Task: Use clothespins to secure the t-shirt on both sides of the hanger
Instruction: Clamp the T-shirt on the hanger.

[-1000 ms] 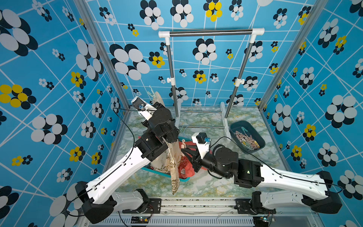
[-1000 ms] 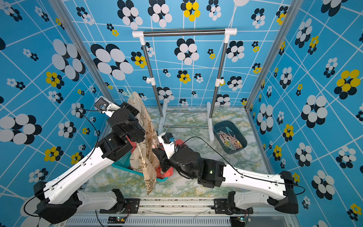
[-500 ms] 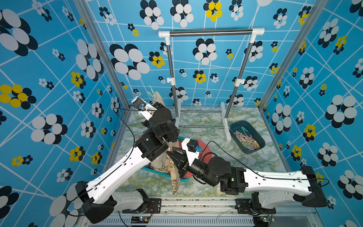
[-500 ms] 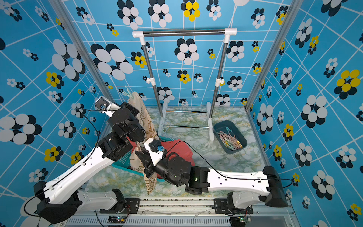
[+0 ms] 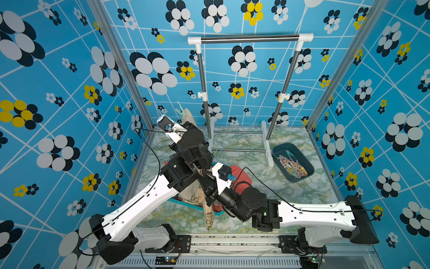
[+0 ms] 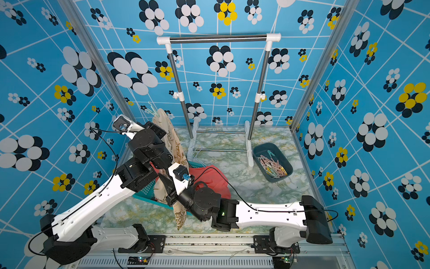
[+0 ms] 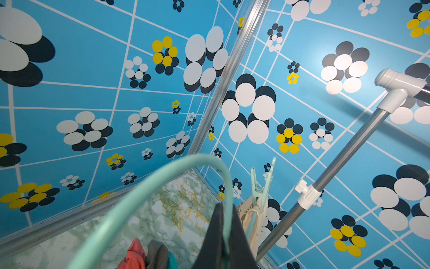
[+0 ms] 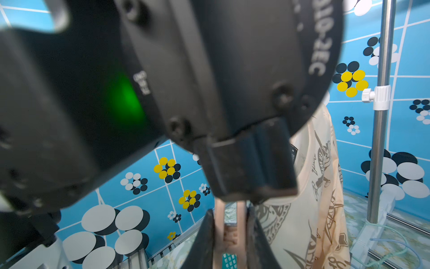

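Right claw (image 8: pixel 229 235) had a light, stiff clothespin (image 8: pixel 219 223) pinched by its handle end, I reckoned, left claw (image 7: pixel 224 237) clamped on the hanger hook (image 7: pixel 162 174).

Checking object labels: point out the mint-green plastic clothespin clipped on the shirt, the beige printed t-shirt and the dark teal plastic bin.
mint-green plastic clothespin (image 7: pixel 259 196): left wrist view, at its hinge.
beige printed t-shirt (image 8: pixel 321 181): right wrist view, on printed fabric.
dark teal plastic bin (image 5: pixel 299 155): a top view, bare inner wall.
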